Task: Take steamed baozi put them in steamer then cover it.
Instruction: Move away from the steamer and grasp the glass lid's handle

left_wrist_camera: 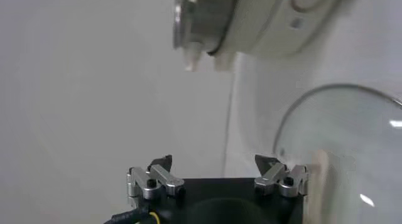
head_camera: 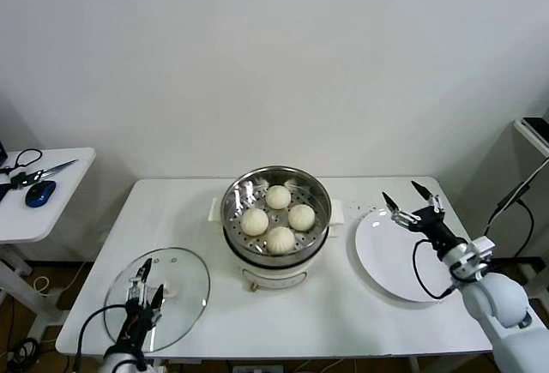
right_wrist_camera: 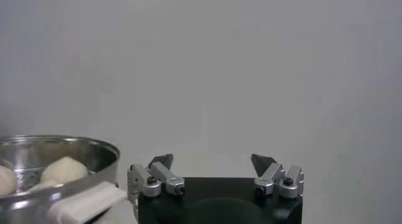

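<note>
The steamer (head_camera: 319,191), a shiny steel basket on a white pot base, stands mid-table with several cream baozi (head_camera: 278,196) in it. The cover (head_camera: 184,304), a clear glass lid with a white handle (head_camera: 169,289), lies flat on the table at the front left. My left gripper (head_camera: 153,277) hovers open over the cover, just left of the handle, holding nothing. My right gripper (head_camera: 400,190) is open and empty above the far edge of a white plate (head_camera: 395,261). The left wrist view shows the open left gripper (left_wrist_camera: 213,162), the cover (left_wrist_camera: 352,156) and the steamer (left_wrist_camera: 251,24). The right wrist view shows the open right gripper (right_wrist_camera: 212,160), the steamer (right_wrist_camera: 63,147) and a baozi (right_wrist_camera: 63,170).
The white plate lies bare to the right of the steamer. A small side table (head_camera: 51,210) at the far left carries scissors (head_camera: 39,171) and a blue mouse (head_camera: 39,193). A plain wall stands behind the table. The front table edge runs close under the cover.
</note>
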You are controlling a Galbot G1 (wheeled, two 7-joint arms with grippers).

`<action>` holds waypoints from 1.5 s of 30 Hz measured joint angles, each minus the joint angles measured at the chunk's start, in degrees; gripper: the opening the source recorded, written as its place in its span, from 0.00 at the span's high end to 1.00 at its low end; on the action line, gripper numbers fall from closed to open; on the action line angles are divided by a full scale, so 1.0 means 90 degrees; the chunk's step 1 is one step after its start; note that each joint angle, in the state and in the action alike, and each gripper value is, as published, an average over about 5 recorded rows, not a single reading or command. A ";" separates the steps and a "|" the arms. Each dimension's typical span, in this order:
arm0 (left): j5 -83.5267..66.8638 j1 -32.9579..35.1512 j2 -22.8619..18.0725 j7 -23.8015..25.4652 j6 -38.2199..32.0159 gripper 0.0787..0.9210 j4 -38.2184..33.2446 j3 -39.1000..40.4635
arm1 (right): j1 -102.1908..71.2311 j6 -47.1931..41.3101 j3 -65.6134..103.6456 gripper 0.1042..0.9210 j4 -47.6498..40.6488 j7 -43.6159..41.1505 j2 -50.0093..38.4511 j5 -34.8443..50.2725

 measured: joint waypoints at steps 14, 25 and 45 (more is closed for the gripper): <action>0.0861 -0.0347 -0.0214 -0.0498 -0.0086 0.12 0.0992 -0.0019 | -0.0484 0.0091 0.0522 0.12 -0.0179 -0.0039 0.0412 -0.0356; 0.1199 -0.1101 -0.0194 -0.0807 -0.0174 0.12 0.1923 -0.0126 | -0.0590 0.0118 0.0632 0.12 -0.0299 -0.0078 0.0521 -0.0594; 0.0827 -0.1781 -0.0139 -0.1315 -0.0460 0.38 0.2803 -0.0131 | -0.0601 0.0214 0.0671 0.12 -0.0559 -0.0212 0.0783 -0.0966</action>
